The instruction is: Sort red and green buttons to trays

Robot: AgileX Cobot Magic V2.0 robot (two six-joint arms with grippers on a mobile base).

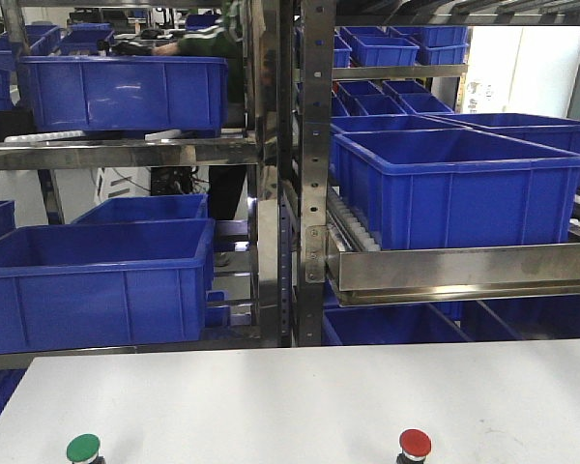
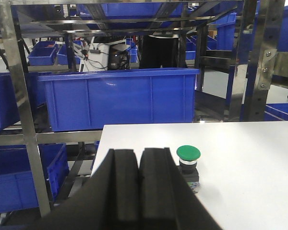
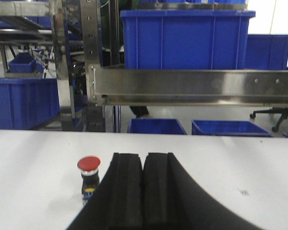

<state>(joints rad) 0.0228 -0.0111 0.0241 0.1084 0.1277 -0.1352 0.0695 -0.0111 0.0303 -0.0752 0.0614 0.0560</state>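
Steel shelving racks (image 1: 314, 145) fill the far side of the scene. They carry deep blue crates (image 1: 454, 188) on several levels, a large one on the right roller shelf and others at the left.

In front of the racks lies a white table (image 1: 290, 396), which takes up the near part of every view.

The left gripper (image 2: 139, 158) shows in its wrist view as two black fingers pressed flat together with nothing between them. It is well above the table near the table's left edge. The right gripper (image 3: 143, 160) is closed in the same way, its two black fingers meeting along a thin seam and holding nothing.

The green button (image 2: 188, 160) stands upright on the table just to the right of the left gripper's fingers. Its lower body is partly hidden behind the right finger, but the two do not touch. The red button (image 3: 89, 175) stands upright just to the left of the right gripper's fingers, with a narrow strip of table between them.

In the front view the two buttons are well apart at the near edge of the table, green (image 1: 83, 449) on the left and red (image 1: 415, 444) on the right. Only their caps and the tops of their bodies show there.
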